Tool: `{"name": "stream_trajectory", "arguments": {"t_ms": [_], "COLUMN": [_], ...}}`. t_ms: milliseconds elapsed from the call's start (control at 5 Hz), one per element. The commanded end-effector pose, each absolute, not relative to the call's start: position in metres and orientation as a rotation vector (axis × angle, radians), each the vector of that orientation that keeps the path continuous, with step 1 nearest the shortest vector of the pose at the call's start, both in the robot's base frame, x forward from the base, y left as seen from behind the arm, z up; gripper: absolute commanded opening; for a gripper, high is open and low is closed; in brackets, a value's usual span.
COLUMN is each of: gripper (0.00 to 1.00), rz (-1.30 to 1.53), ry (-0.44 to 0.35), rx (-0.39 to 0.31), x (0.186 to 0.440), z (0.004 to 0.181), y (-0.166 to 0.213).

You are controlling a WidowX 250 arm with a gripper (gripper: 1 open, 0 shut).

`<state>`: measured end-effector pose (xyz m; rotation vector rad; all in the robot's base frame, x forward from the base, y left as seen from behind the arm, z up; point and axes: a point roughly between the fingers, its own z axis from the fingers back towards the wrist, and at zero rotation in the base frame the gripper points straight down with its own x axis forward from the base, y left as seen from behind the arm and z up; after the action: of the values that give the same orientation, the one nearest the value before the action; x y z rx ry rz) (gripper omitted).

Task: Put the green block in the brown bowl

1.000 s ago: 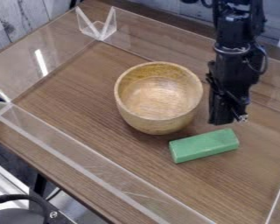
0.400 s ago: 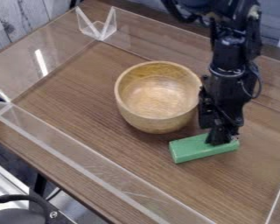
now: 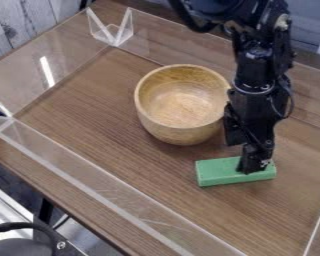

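The green block (image 3: 222, 174) lies flat on the wooden table, just in front and to the right of the brown bowl (image 3: 168, 124). The bowl is empty and stands upright near the middle. My gripper (image 3: 247, 156) points straight down over the block's right half, with its jaws spread. One dark fingertip (image 3: 254, 160) reaches down onto the block's top. The other finger is partly hidden behind the gripper body. The block rests on the table and is not lifted.
Clear plastic walls (image 3: 69, 165) edge the wooden table on the left and front. A small clear plastic stand (image 3: 109, 28) sits at the far back. The black arm (image 3: 263, 50) rises to the right of the bowl.
The gripper has come down from beside the bowl to the green block, and its jaws have gone from shut to spread. The block has barely shifted.
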<state>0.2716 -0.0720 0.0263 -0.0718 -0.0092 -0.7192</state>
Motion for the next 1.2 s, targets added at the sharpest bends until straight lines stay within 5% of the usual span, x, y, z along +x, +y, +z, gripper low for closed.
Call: {"name": "stream_trajectory", "arguments": {"t_ms": [0,1000], "gripper": [1.0,1.0], "rz": [-0.704,-0.698], "ry": [-0.002,0.027], "rx": [-0.062,-0.044], "x": [0.273,0.264], "z": [0.019,0.006], "y": [-0.066,-0.043]}}
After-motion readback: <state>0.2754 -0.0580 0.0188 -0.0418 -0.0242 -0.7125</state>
